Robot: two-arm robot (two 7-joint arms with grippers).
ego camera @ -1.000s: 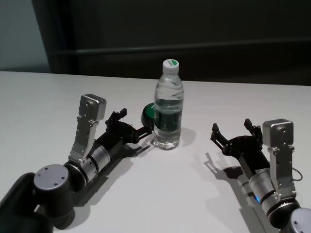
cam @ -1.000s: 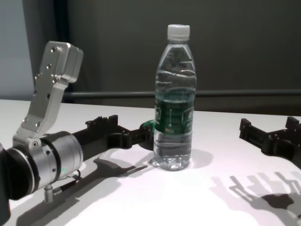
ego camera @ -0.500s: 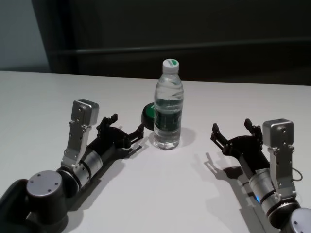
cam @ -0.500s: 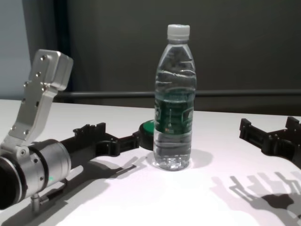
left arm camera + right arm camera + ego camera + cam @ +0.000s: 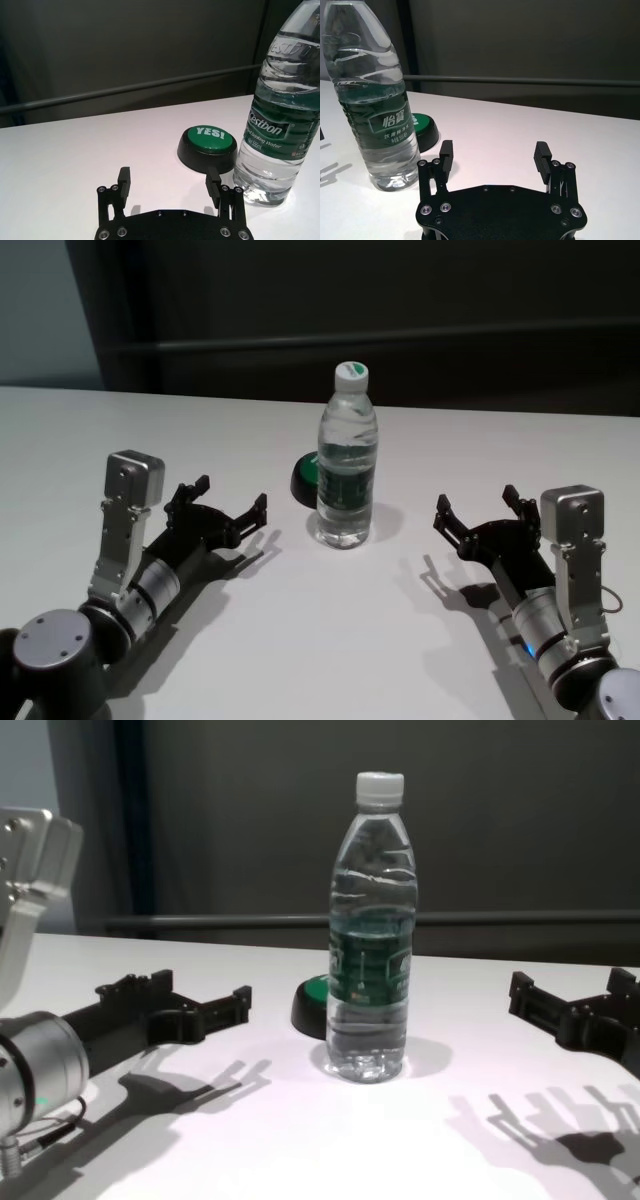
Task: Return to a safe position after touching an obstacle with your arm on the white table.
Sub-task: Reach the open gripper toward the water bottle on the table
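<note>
The obstacle, a tall clear water bottle (image 5: 346, 470) (image 5: 370, 950) with a white cap and dark green label, stands upright near the middle of the white table (image 5: 350, 640). My left gripper (image 5: 232, 495) (image 5: 200, 986) hovers low over the table to the bottle's left, open and empty, with a clear gap between it and the bottle. The left wrist view shows its fingers (image 5: 124, 176) spread, with the bottle (image 5: 280, 125) off to one side. My right gripper (image 5: 476, 498) (image 5: 494, 146) rests open and empty to the bottle's right, parked.
A low black puck with a green "YES!" top (image 5: 303, 476) (image 5: 207, 145) (image 5: 422, 130) sits just behind and left of the bottle. A dark wall with a horizontal rail runs behind the table's far edge.
My left arm has drawn back to the left, away from the bottle and puck, opening a gap. The bottle stays upright in place. The right arm has not moved.
</note>
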